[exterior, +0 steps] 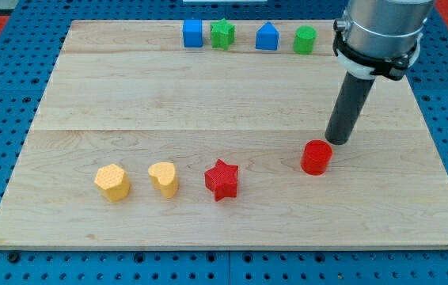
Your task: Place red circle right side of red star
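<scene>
- My tip sits on the wooden board, at the view's right, just above and slightly right of the red circle.
- Tip and red circle look touching or all but touching; the exact contact cannot be told from this angle.
- No fingers here to spread or pinch: the arm ends in a plain dark rod, pointing straight down, with its grey collar at the view's top right.
- The red circle stands upright on the board, in the lower right part, to the right of the red star and a bit higher in the view.
- A clear gap of bare wood lies between red star and red circle; they are near, not touching.
- Left of the red star comes a yellow heart, just beside it but apart.
- Further left sits a yellow hexagon, near the heart, not touching it.
- These three run in a row along the view's bottom, with the red circle ending the line on the right.
- Along the view's top edge: a blue cube touching or nearly touching a green star.
- Then a blue house-shaped block, and a green cylinder, each apart from its neighbour.
- The top row is well apart from my tip and from both red blocks.
</scene>
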